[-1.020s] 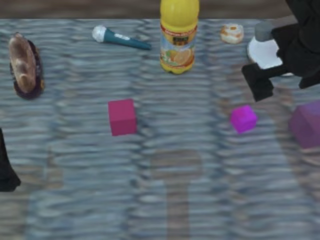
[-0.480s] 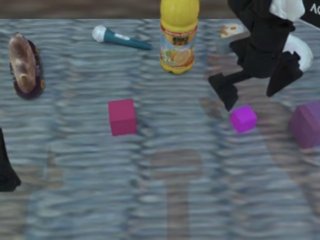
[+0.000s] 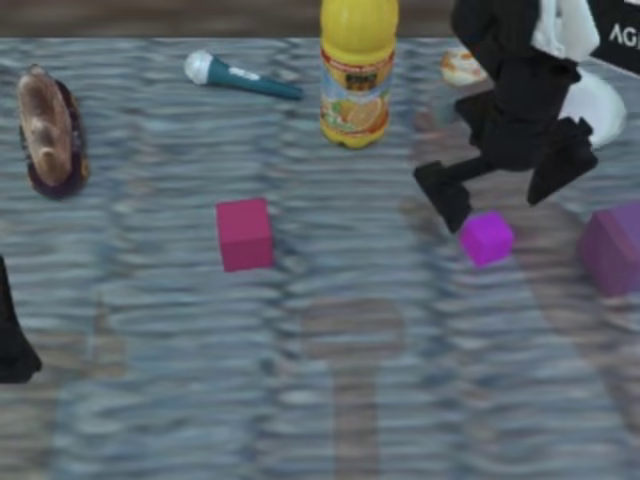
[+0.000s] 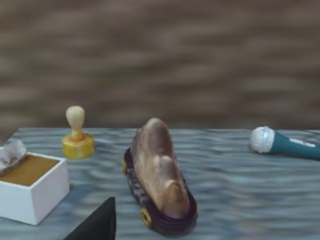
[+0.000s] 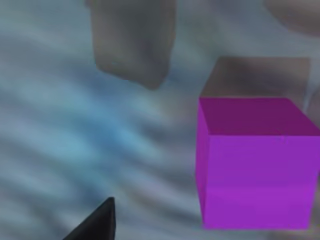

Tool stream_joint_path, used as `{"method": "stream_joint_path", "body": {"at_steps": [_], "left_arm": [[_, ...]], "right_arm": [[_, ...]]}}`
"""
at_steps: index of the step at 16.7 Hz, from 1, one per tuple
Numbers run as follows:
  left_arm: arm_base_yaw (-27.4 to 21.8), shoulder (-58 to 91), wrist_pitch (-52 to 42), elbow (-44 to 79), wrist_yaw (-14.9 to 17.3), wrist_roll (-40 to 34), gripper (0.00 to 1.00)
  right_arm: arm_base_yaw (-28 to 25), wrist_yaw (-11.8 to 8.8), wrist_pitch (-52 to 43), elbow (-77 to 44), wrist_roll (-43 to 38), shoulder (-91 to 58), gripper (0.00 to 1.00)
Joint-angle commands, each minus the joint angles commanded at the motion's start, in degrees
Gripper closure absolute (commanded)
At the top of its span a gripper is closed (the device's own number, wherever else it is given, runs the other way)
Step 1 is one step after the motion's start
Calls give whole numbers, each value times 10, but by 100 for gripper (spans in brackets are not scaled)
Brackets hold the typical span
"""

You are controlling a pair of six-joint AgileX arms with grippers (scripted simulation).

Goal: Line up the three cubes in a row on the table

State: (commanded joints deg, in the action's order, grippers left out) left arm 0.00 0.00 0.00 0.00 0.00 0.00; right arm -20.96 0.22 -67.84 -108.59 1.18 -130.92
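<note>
Three cubes lie on the table [image 3: 330, 400]: a crimson-pink cube [image 3: 245, 233] left of centre, a small magenta cube [image 3: 487, 238] to the right, and a dull purple cube [image 3: 612, 248] at the right edge. My right gripper [image 3: 500, 188] hangs open just behind and above the magenta cube, one finger [image 3: 445, 196] near its far-left corner and the other finger [image 3: 558, 170] off to the right. In the right wrist view the magenta cube [image 5: 257, 162] fills the frame close by, beside one dark fingertip [image 5: 97, 222]. My left gripper [image 3: 12, 340] is parked at the left edge.
A juice bottle [image 3: 357, 70], a teal microphone [image 3: 240, 76], a small pastry [image 3: 462, 66] and a white dish [image 3: 592, 105] stand along the back. Bread on a dark tray [image 3: 48, 130] lies back left. The left wrist view also shows a white box [image 4: 30, 187] and a stamp [image 4: 76, 135].
My right gripper has swung from the back right corner leftward toward the magenta cube, then settled slightly closer over it. No cube has moved, and the left arm is still.
</note>
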Motion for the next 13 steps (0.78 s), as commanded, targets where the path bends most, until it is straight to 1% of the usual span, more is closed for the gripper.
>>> {"method": "stream_joint_path", "body": {"at_steps": [5, 7, 10, 13], "left_arm": [[0, 0, 0, 0, 0, 0, 0], [0, 0, 0, 0, 0, 0, 0], [0, 0, 0, 0, 0, 0, 0], [0, 0, 0, 0, 0, 0, 0]], "right_arm": [[-1, 0, 114, 76, -2, -33, 0], [-2, 0, 130, 89, -2, -39, 0], [-2, 0, 131, 90, -2, -39, 0], [-2, 0, 131, 90, -2, -39, 23]]}}
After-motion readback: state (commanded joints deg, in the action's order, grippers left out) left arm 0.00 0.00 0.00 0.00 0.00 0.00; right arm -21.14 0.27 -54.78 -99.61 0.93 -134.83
